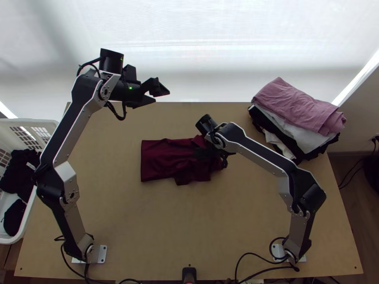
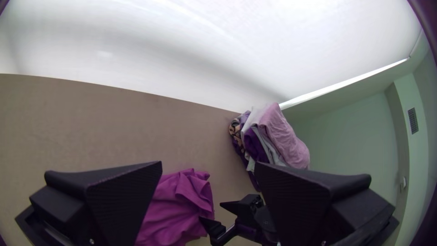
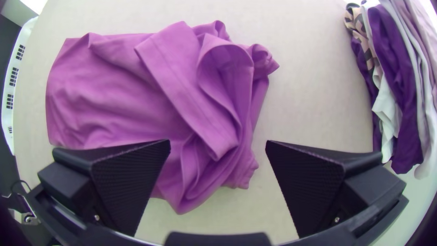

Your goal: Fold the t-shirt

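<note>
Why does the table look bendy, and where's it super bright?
Top view: the white backdrop glows brightly behind the table, while the t-shirt looks dark; left wrist view: the table's far edge curves, since the round lens bends straight lines; right wrist view: the table's edge bows beside the basket, and the bottom corners are dark.

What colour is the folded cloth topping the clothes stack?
The folded cloth is pink, clearest in the top view.
</note>
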